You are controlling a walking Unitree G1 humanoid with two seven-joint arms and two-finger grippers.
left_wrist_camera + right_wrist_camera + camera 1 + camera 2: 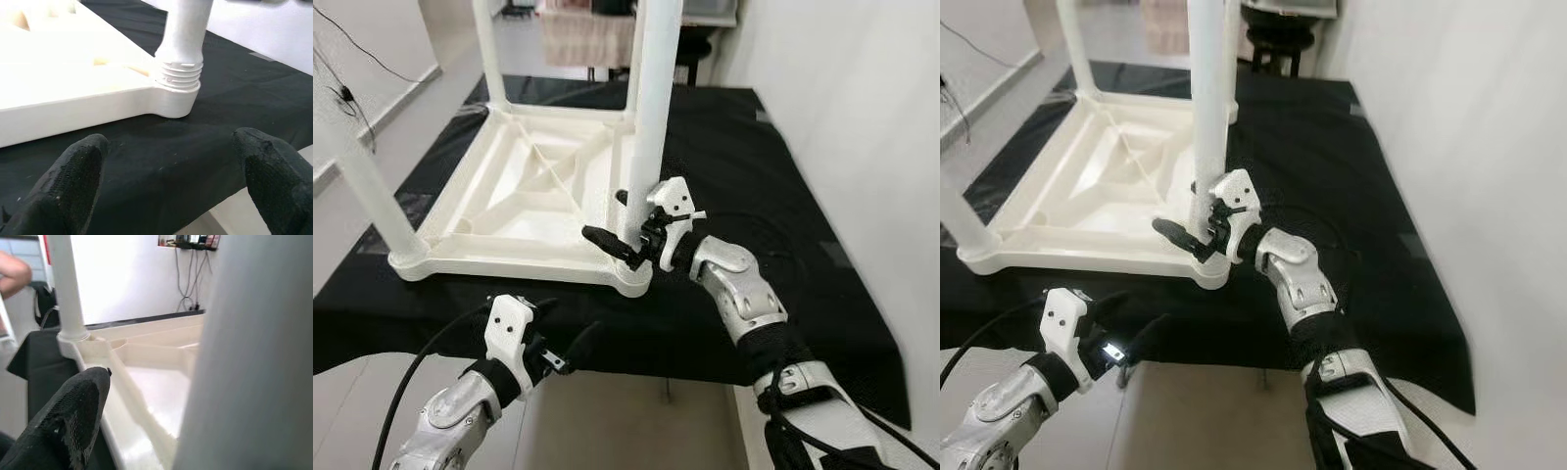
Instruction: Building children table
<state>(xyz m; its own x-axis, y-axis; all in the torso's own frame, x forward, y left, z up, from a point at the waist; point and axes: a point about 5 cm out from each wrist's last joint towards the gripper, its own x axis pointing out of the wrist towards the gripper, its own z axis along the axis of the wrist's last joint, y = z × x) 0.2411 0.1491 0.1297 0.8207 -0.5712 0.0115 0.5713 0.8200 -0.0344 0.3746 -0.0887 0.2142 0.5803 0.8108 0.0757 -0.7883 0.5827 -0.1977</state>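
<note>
- Nearest the camera, the left gripper [570, 343] is hovering at the near edge of the black cloth [773, 186], in front of the upturned white table top [524, 196]; its fingers [73, 181] are spread apart and holding nothing.
- Lying upside down on the black cloth, the table top is showing its ribbed underside, with legs standing up from its corners.
- At the table top's near left corner, one white leg [362, 176] is leaning up and out toward the left.
- At its far left corner, another leg [489, 49] is rising upright.
- At its near right corner, the near right leg [651, 108] is standing in its socket [176, 98]; the left wrist view is showing screw threads [180, 76] exposed just above the socket.
- Right of that corner, the right gripper [625, 227] is reaching in from the right and holding its open fingers around the near right leg low down, just above the table top, one black finger [607, 240] lying across the leg's front.
- Further right of the table top, the cloth is lying bare up to a white wall [862, 117].
</note>
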